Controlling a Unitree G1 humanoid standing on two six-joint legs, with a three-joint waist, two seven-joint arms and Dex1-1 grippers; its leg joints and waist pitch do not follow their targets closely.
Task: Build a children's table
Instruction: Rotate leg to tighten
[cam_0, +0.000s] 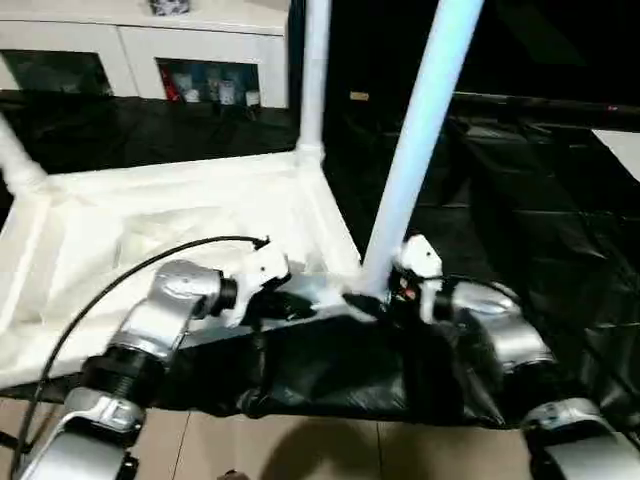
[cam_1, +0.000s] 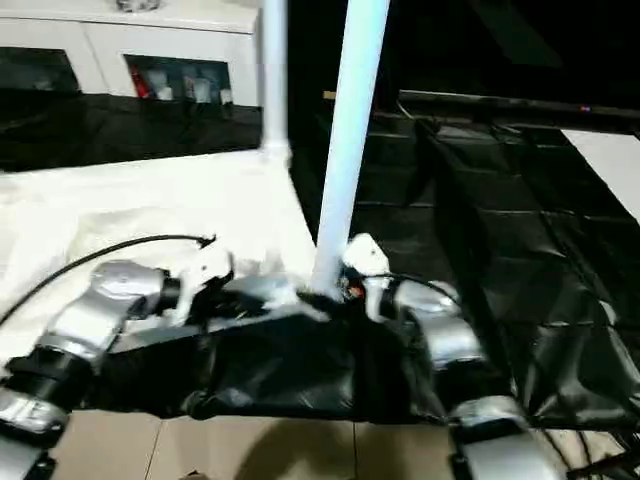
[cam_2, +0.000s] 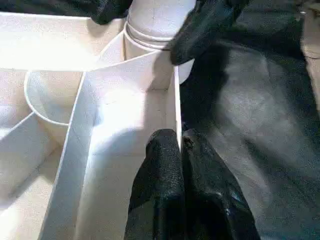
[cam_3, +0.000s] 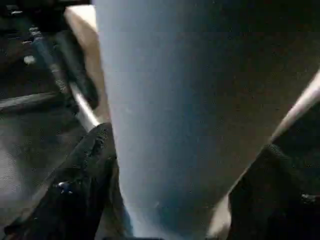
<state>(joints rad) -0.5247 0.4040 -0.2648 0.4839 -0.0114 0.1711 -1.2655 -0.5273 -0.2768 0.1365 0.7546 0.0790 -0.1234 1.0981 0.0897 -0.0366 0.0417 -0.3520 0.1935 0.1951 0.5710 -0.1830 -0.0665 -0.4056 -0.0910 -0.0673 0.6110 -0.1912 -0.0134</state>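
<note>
Currently: children's table (cam_0: 150, 230) inverted on black-covered work table (cam_0: 520, 200). Right gripper (cam_3: 170, 200) spread around near-corner leg (cam_0: 420, 130), fingers on both sides. Left gripper (cam_2: 181, 150) pinching the tabletop's edge rib (cam_2: 177, 107).

forearms (cam_0: 165, 310): silver | wrist housings: white | cable (cam_0: 120, 275): black

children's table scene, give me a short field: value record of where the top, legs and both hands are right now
table top: upside down on the black-covered work table, ribbed underside facing up
far legs: one upright in the far right corner socket, another at the left corner
near leg: leaning, its foot at the near right corner socket
left hand: shut on the table top's side rim
right hand: around the near leg's base, fingers either side
</note>
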